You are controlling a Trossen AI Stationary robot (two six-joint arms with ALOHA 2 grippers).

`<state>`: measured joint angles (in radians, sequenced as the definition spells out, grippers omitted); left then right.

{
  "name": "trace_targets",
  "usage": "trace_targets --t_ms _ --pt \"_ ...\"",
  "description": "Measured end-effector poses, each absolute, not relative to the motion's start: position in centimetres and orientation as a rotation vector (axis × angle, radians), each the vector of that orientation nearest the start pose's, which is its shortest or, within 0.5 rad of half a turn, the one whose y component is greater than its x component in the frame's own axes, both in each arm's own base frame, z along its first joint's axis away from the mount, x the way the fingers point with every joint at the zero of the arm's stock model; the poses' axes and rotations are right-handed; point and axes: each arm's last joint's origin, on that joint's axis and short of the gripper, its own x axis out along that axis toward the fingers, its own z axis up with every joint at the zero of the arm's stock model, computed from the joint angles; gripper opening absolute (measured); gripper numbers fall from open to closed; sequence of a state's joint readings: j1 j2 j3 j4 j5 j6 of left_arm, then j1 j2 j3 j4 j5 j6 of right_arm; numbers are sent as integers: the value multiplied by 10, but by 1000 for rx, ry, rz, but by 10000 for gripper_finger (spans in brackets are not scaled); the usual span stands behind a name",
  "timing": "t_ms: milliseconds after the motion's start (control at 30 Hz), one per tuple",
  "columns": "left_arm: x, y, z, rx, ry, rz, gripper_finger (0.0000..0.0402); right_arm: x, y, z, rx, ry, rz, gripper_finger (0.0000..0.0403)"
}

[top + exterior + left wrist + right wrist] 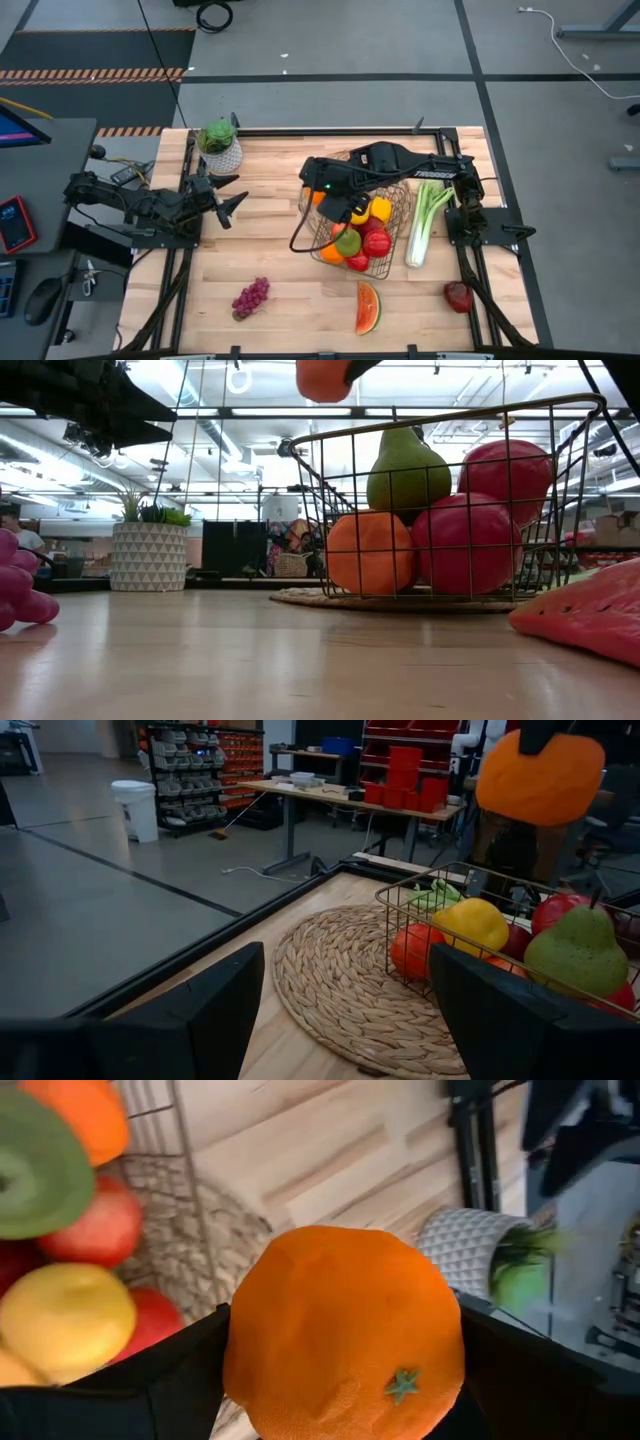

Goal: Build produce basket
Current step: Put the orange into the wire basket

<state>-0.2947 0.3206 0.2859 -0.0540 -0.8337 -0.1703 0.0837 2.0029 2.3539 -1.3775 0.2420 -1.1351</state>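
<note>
The wire basket (392, 262) stands on a round woven mat (330, 980) at the table's middle right. It holds red apples, oranges, yellow pieces and a green pear (405, 465). My right gripper (322, 195) is shut on an orange (345, 1330) above the basket's left rim. My left gripper (228, 203) is open and empty at the table's left, pointing toward the basket. On the table lie a celery stalk (428, 222), purple grapes (250, 297), a watermelon slice (368, 307) and a red apple (459, 296). My right gripper pinches the orange between its two fingers, one on each side of its widest part (245, 1360). The fingers (150, 1380) come from above, slanting down. The orange is lifted clear, higher than the basket's rim; it also shows in the low view (322, 378).
A leafy plant in a white pot (220, 145) stands at the far left of the table. The right arm (420, 165) reaches over the basket from the table's right. Bare wood lies between the left gripper and the basket.
</note>
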Motion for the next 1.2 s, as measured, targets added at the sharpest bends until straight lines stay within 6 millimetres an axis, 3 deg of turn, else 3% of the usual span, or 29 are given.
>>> trace_targets --t_ms 133,500,833,1200 --pt "105 -9 230 -118 30 543 288 389 24 402 -1122 1002 416 364" --pt "105 -9 230 -118 30 543 288 392 2 400 -381 978 306 365" --pt "105 -10 230 -118 30 543 288 395 -18 377 14 1101 105 365" --pt "105 -9 230 -118 30 543 288 395 -19 352 516 1225 -175 365"
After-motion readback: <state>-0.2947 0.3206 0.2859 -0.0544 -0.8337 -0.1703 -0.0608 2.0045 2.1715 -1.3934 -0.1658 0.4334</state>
